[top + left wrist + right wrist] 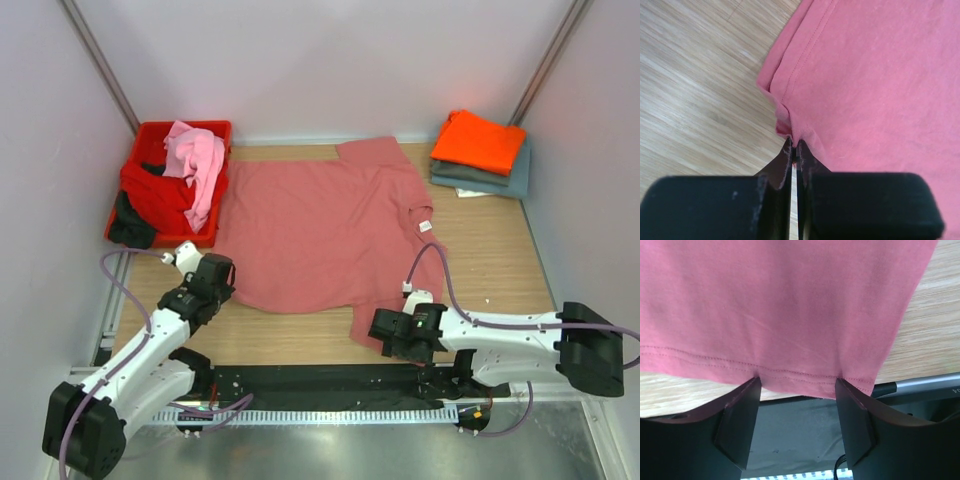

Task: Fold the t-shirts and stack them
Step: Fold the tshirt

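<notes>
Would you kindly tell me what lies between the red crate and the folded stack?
The salmon-pink t-shirt lies spread flat there, seen in the top view.

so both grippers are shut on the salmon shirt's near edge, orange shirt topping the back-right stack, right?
Not both. The left gripper is shut on the salmon shirt, but the right gripper is open, jaws straddling the hem, as the right wrist view shows. The orange shirt does top the stack.

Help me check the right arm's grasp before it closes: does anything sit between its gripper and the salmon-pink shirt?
Nothing visible does. The right gripper is open, and the stitched hem of the salmon-pink shirt lies in the gap between its fingers, with only bare cloth there.
</notes>
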